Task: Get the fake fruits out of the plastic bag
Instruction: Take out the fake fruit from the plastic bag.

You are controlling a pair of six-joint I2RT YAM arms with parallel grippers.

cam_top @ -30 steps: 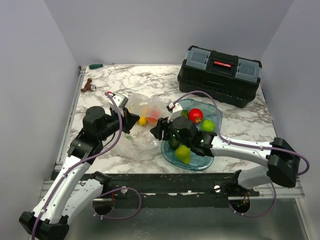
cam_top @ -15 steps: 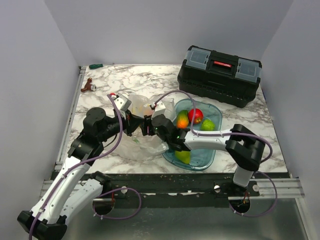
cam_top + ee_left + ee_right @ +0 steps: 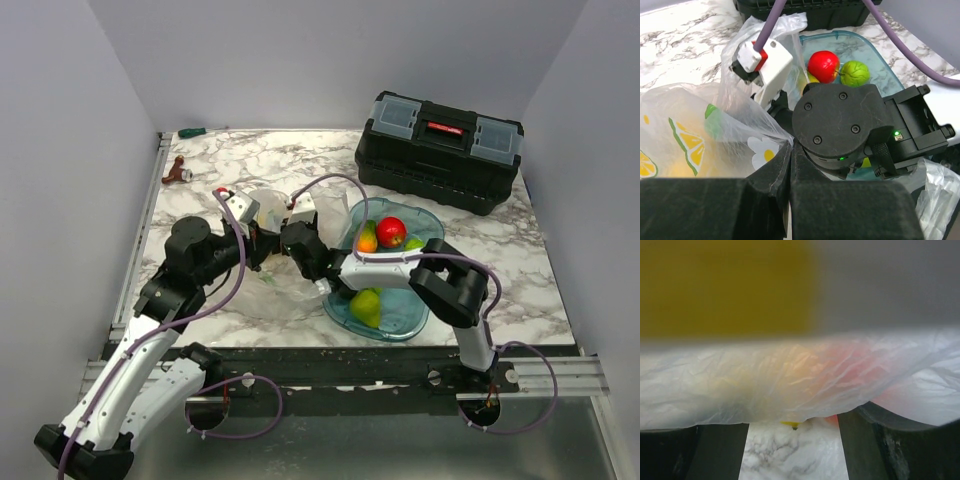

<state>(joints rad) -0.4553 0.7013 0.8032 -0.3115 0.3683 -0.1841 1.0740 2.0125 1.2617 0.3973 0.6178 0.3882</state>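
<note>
The plastic bag lies left of the blue tray. My left gripper is shut on a fold of the bag's film, with the pinch at its fingertips in the left wrist view. The lemon-slice print shows there. My right gripper is open at the bag, close beside the left one. In the right wrist view the bag film hangs across its open fingers, with yellow and red fruit shapes blurred behind it. The tray holds a red apple, a mango, a lime and a green pear.
A black toolbox stands at the back right. A small brown object and a green object lie at the back left. The right arm's wrist fills the space just in front of my left gripper.
The right arm has swung left from over the tray to the bag, and its gripper now sits beside the left one. The left arm has barely moved.
</note>
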